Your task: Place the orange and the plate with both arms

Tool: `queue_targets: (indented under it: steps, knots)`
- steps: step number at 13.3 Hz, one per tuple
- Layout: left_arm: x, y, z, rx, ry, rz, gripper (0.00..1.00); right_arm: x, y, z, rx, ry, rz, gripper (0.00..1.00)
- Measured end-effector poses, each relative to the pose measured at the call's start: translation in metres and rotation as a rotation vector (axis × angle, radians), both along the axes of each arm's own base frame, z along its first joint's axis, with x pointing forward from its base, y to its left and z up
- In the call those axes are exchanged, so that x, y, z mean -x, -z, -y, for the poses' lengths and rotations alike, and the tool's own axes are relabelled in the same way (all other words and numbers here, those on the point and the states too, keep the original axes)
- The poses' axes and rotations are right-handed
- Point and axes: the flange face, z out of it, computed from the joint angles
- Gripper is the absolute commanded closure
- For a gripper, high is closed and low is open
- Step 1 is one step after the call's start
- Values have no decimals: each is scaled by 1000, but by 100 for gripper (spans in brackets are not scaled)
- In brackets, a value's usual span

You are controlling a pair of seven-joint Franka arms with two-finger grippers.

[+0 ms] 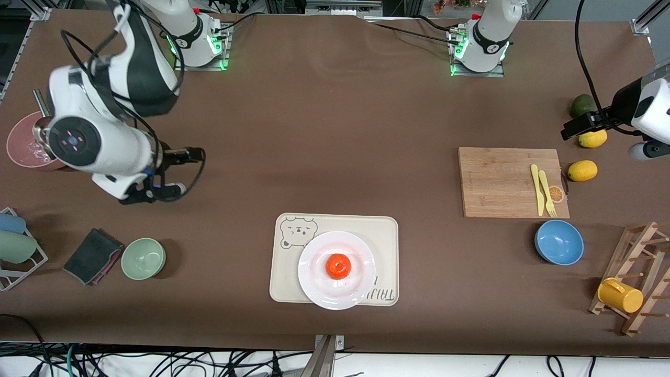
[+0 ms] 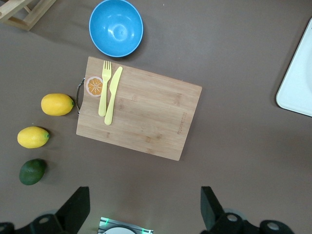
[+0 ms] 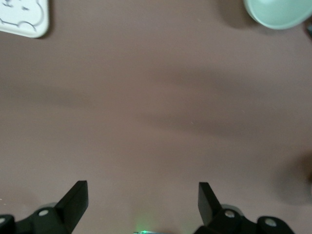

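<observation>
The orange (image 1: pixel 338 266) sits in the middle of the white plate (image 1: pixel 314 277). The plate rests on the cream bear tray (image 1: pixel 377 230), near the front camera at mid table. My right gripper (image 1: pixel 167 178) is open and empty, held over bare table toward the right arm's end; its fingers frame bare brown cloth in the right wrist view (image 3: pixel 141 202). My left gripper (image 1: pixel 591 123) is open and empty, up over the lemons at the left arm's end; it also shows in the left wrist view (image 2: pixel 145 209). Both grippers are well away from the plate.
A wooden cutting board (image 1: pixel 502 180) carries a yellow fork and knife (image 1: pixel 543 189). Two lemons (image 1: pixel 582 170), a lime (image 1: pixel 582 104), a blue bowl (image 1: pixel 559 242) and a wooden rack with a yellow cup (image 1: pixel 620 295) are nearby. A green bowl (image 1: pixel 143 258), dark cloth (image 1: pixel 93 256) and pink bowl (image 1: pixel 23 146) lie at the right arm's end.
</observation>
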Motion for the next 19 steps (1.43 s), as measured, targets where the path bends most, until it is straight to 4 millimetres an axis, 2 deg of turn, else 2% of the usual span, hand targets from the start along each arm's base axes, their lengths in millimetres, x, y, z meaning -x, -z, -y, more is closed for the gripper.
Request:
queue_targets:
  steps: [2,4,6,8,11,14,16,19]
  knots:
    - [0,0,3,5,5,1,0,19,-22,45,-12,17,19,0]
    - [-2,2,10,45,7,8,0,32,-62,82,-21,50,68,0]
    - [-8,7,14,59,9,19,0,42,-98,101,-24,78,104,0]
    - [-12,13,24,62,24,18,0,45,-118,109,-25,94,134,0]
    - [-15,17,31,62,34,20,0,41,-120,134,-23,142,153,0]
    - [-15,17,30,62,31,20,0,39,-120,141,-22,156,158,0]
    - [-15,18,24,62,21,19,0,39,-120,141,-21,158,158,0]
    - [-16,18,1,61,-17,20,0,39,-120,141,-21,159,158,0]
